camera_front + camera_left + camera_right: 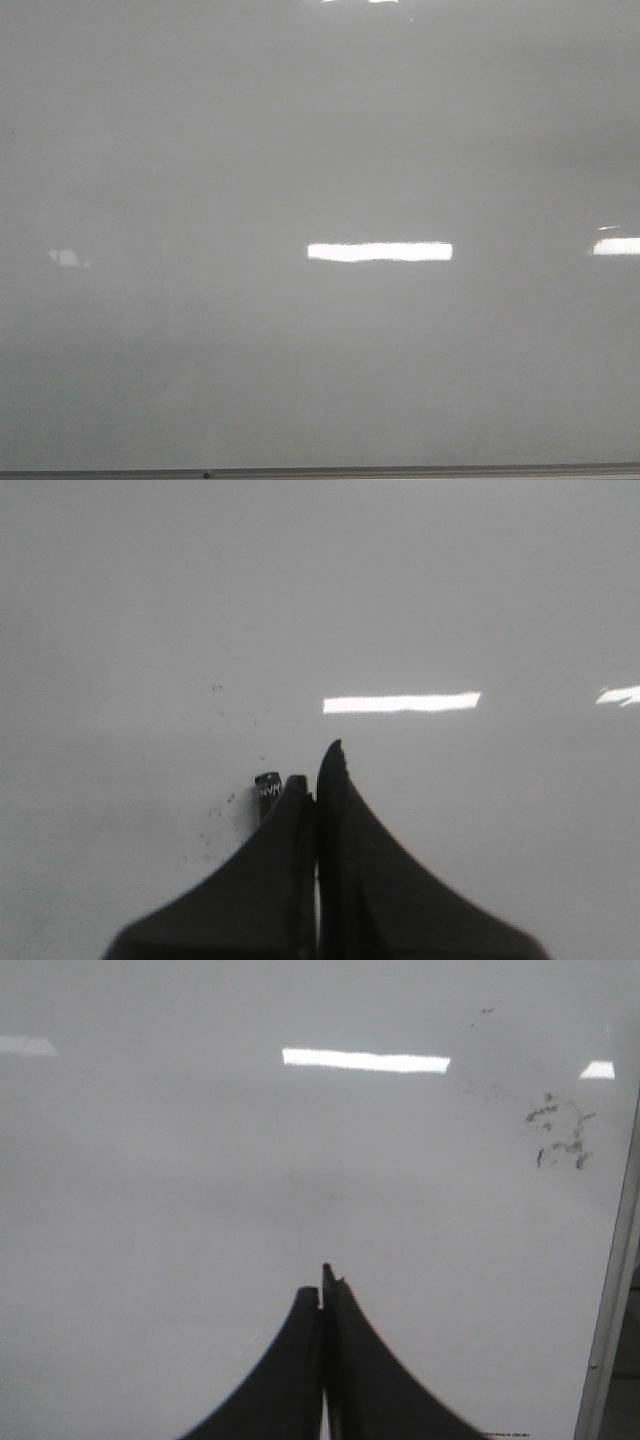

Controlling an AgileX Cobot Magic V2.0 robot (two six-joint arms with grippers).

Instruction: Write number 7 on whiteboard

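The whiteboard (320, 150) fills the front view as a glossy pale grey sheet, and no number 7 shows on it in any view. Neither gripper appears in the front view. My left gripper (315, 770) hangs over the whiteboard (150, 600) with its dark fingers pressed together. The short black end of a marker (265, 786) pokes out from behind the left finger; whether anything grips it is hidden. My right gripper (322, 1285) is shut over the whiteboard (150, 1180), with nothing between its fingers.
A thin metal rim (320, 472) runs along the board's bottom edge, and another rim (610, 1290) shows in the right wrist view. Dark smudges (560, 1130) mark the board near that rim. Fine black specks (225, 800) lie beside the marker end. Bright light reflections (380, 251) cross the board.
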